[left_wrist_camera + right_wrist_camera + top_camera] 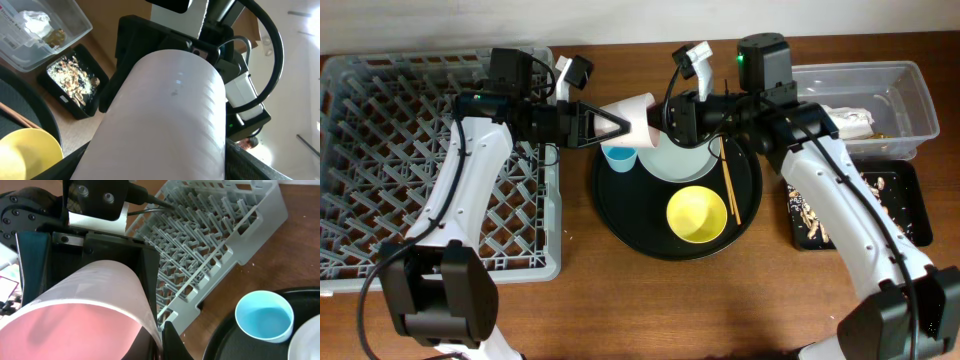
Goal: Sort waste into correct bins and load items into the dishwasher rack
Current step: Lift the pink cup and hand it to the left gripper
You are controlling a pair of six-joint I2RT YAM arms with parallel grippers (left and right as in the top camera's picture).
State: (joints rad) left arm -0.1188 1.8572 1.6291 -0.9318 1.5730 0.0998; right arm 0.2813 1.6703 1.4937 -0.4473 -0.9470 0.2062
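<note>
Over the round tray's point(610, 215) 11 o'clock rim, our right claw point(621, 124) is clasping the pink cup point(637, 114) (left claw point(665, 118): still open, closing), waste point(808, 215) is lying binned, and plate point(680, 160), bowl point(697, 214), blue cup point(619, 158), chopsticks point(729, 185) are waiting for the rack point(380, 150).

right claw point(623, 122) clamped (fingers tight) | left claw point(666, 118) facing it | arms reaching inward

The right gripper clasps a pink cup point(638, 112) tipped sideways, with the left gripper meeting it, above the round black tray point(628, 222) holding blue cup point(619, 158), plate point(682, 158), yellow bowl point(697, 214) and chopsticks point(729, 185).
</note>
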